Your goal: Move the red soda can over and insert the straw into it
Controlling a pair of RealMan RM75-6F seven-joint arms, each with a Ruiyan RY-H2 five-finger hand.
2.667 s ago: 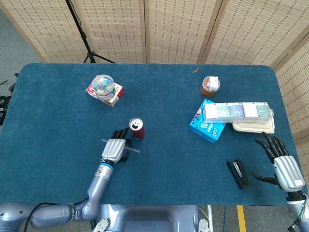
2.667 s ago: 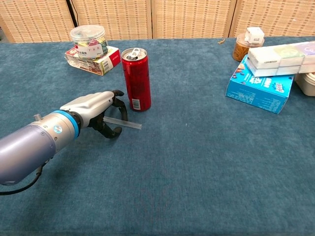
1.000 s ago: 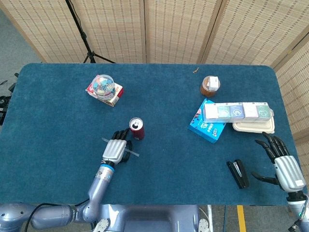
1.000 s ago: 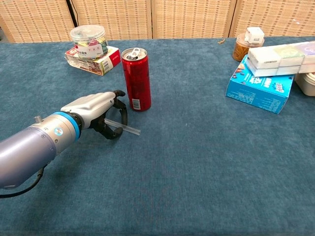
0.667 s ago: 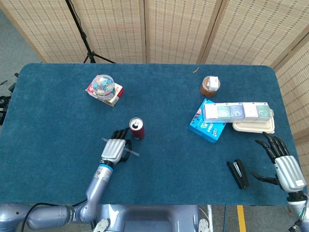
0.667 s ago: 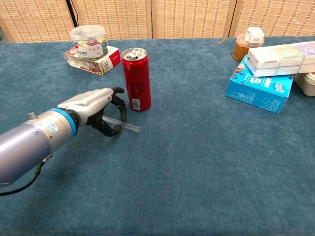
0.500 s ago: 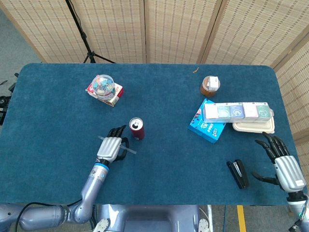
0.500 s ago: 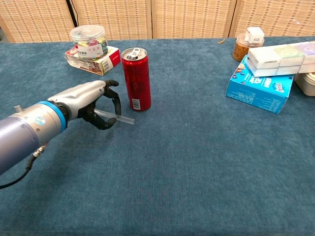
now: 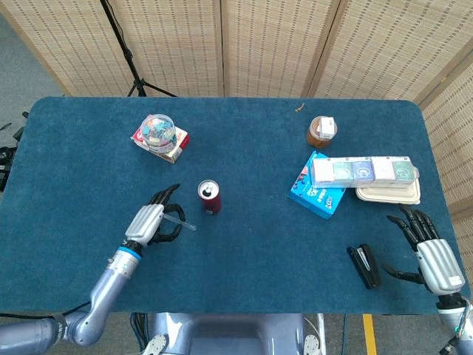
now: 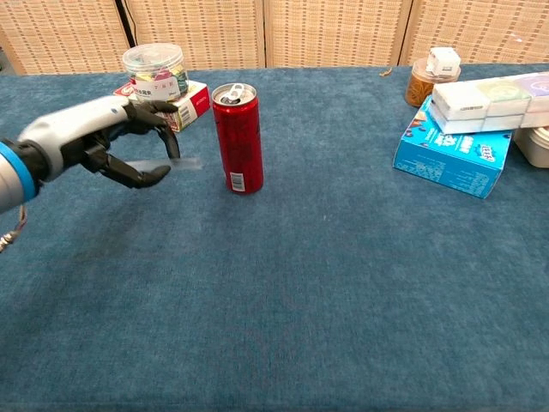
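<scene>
My left robot hand point(image 10: 120, 146), left of the red soda can point(image 10: 238, 137), pinches the light, bendy clear straw point(image 10: 176, 162) mid-length, so I judge gentle pressure suffices.

Black stapler point(image 9: 363, 265) well apart from blue box point(image 9: 316, 194).

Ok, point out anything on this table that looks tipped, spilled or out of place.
Nothing is spilled or tipped. The tall red soda can stands upright with its tab open. The clear plastic straw is off the table, held in the left hand. A small white cube sits atop the brown jar, which looks deliberate.
</scene>
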